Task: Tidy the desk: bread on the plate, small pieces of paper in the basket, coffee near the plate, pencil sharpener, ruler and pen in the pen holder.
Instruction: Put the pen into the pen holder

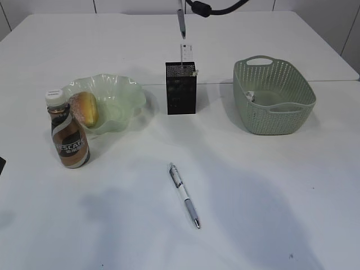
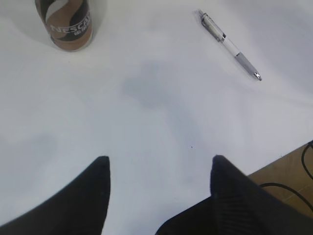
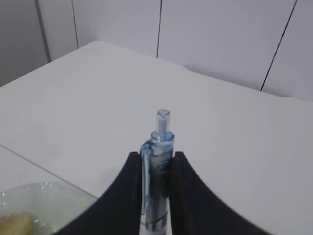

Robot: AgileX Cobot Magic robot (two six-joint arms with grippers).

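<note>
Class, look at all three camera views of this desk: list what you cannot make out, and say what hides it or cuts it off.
- Right gripper: exterior view's top edge cuts it off; only its blue pen shows.
- Pen holder contents: dark walls hide them, except the ruler tip.
- Basket contents: one pale scrap, too small to identify.
- Coffee bottle: left wrist view crops its top.

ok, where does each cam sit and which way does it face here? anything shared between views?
Exterior: in front of the table, slanting down at the pen holder, basket, plate and coffee; the right hand's pen shows, top centre.
Left wrist: above the table, looking down past the open left hand; sees the coffee's base and the lying pen.
Right wrist: roughly level, facing the far wall; right hand grips an upright blue pen.
Shared: coffee and lying pen, exterior and left wrist.
</note>
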